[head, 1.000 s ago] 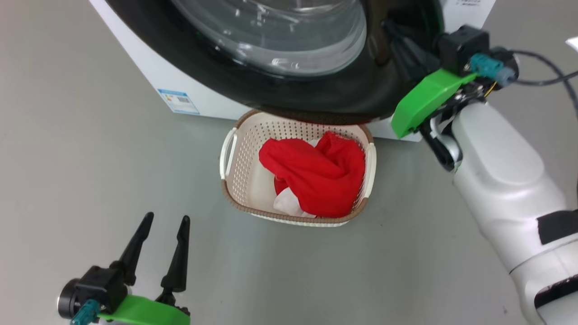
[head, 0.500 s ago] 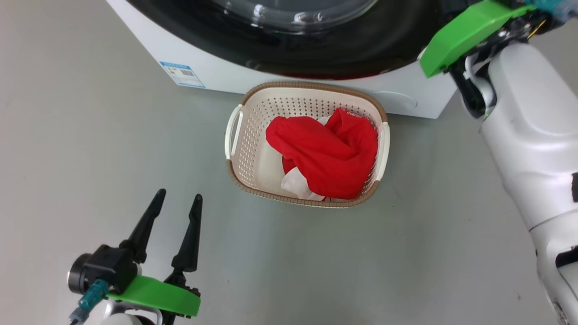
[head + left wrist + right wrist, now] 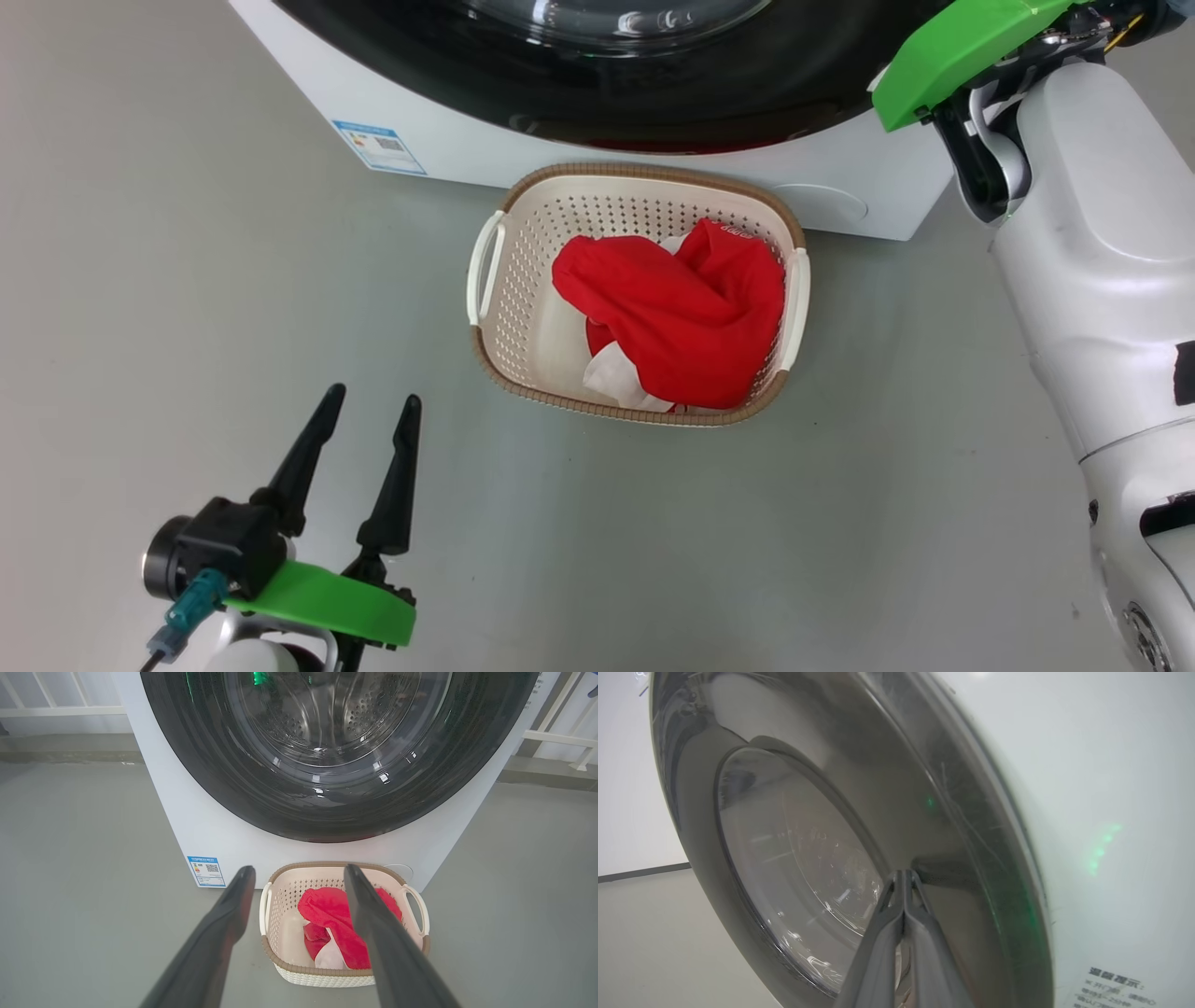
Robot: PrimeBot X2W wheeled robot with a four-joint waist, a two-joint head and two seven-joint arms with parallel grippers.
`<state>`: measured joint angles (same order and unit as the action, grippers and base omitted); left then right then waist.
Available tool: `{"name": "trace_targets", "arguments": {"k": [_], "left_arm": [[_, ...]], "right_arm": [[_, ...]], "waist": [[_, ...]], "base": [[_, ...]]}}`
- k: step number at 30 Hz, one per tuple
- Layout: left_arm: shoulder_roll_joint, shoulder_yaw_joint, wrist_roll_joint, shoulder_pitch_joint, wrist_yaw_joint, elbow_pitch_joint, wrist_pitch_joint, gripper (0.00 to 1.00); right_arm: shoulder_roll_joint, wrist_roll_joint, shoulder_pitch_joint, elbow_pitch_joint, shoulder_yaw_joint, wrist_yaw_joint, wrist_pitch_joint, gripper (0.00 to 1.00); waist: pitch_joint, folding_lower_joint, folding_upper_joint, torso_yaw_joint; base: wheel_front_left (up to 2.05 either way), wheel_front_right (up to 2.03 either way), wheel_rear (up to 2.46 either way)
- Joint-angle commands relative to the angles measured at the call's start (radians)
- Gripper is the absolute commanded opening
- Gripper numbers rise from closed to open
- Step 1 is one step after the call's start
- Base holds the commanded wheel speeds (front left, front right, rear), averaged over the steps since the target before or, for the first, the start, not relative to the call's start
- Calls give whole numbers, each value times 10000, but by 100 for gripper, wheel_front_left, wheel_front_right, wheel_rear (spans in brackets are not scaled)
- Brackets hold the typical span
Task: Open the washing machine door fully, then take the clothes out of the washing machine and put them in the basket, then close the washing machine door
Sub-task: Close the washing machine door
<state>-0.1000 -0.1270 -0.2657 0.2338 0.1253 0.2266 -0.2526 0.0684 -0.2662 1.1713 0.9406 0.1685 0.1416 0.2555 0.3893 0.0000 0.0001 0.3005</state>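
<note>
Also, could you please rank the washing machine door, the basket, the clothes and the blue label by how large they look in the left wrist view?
1. washing machine door: largest, even though cut off at the top edge.
2. basket.
3. clothes, lying inside the basket.
4. blue label: smallest.

Fingers of the left gripper [image 3: 299,869] spread wide, nothing between. Beyond: basket [image 3: 327,970] on floor [image 3: 70,882], just before washing machine [image 3: 224,835], holds red clothes [image 3: 327,907]. Washing machine door [image 3: 210,765] lies flush.
</note>
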Motion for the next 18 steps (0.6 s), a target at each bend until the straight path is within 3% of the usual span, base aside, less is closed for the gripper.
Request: {"name": "trace_targets", "arguments": {"k": [1,4,5,6,10,11,12,18], "left_arm": [[-235,389,-42,248,54,-168,-91,100],[-218,502,-95,265,54,-163,-91,100],[-208,548,-124,269,54,-163,-91,100],[-208,548,-124,269,54,-163,-91,100],[-184,792,-136,239,54,-241,-91,100],[-181,826,-150,229,54,-262,-91,100],[-190,850,-140,219,54,-283,-91,100],[-237,1076,-132,20,54,-363,-91,100]], "right_arm": [[-30,103,217,-252,-309,-109,63,0],[-109,114,7,-313,-374,-109,63,0],[-127,105,-99,-369,-409,-109,63,16],[-127,105,-99,-369,-409,-109,63,16],[-169,15,-718,-715,-485,-109,63,50],[-173,-89,-907,-832,-427,-109,63,82],[-175,-207,-1101,-943,-339,-109,63,100],[-179,-728,-2371,-1677,11,-109,63,100]], "waist": [[-52,0,-1,-74],[-172,0,-1,-228],[-227,0,-1,-292],[-227,0,-1,-292],[-512,0,-1,-638],[-591,0,-1,-726],[-675,0,-1,-817],[-1286,0,-1,-1489]], "base": [[0,0,0],[0,0,0],[0,0,0],[0,0,0],[0,0,0],[0,0,0],[0,0,0],[0,0,0]]}}
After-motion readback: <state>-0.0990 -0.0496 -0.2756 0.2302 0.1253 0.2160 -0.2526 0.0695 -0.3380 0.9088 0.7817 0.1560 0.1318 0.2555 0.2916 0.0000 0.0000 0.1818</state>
